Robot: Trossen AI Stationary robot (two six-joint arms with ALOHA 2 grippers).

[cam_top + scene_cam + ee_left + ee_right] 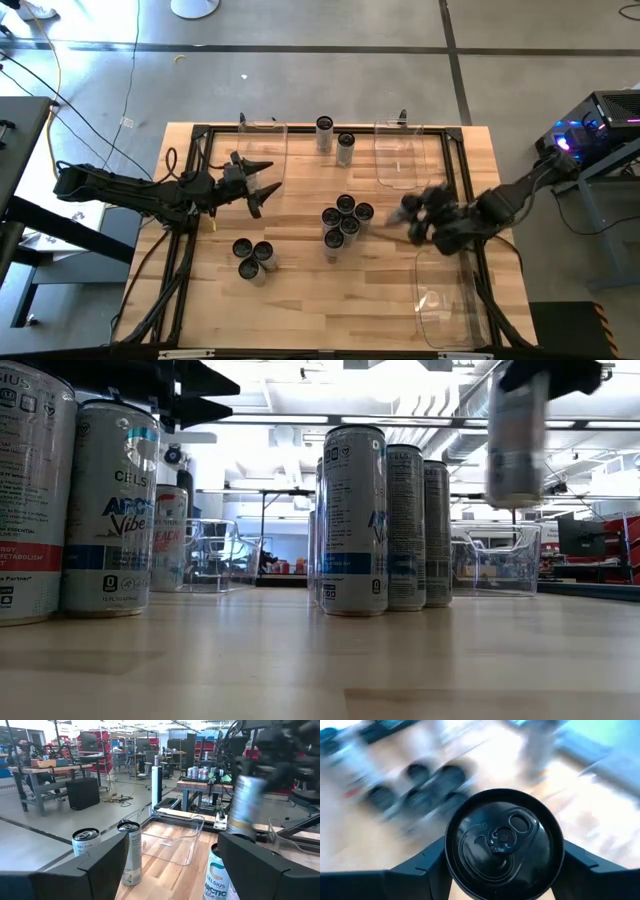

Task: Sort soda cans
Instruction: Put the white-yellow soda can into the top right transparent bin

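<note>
Soda cans stand upright on the wooden table: a cluster point(343, 221) at the centre, three point(254, 258) toward the near left, and two point(334, 139) at the far edge. My right gripper point(415, 215), right of the cluster, is shut on one more can point(515, 440) and holds it above the table. The can's dark top point(504, 842) fills the right wrist view. My left gripper point(262, 190) hovers open at the left, level, with nothing between its fingers point(95, 870). My right gripper pinches the can between its two fingers, one on each side of the can just under the top rim point(451, 851). The fingers point(417, 867) come slanting down from above. The can hangs below them, nearly upright and lifted clear of the table.
Three clear plastic bins sit on the table: one at the far left point(263, 136), one at the far right point(398, 156), one at the near right point(450, 300). A black frame point(460, 170) runs round the table. Bare wood lies near the front edge.
</note>
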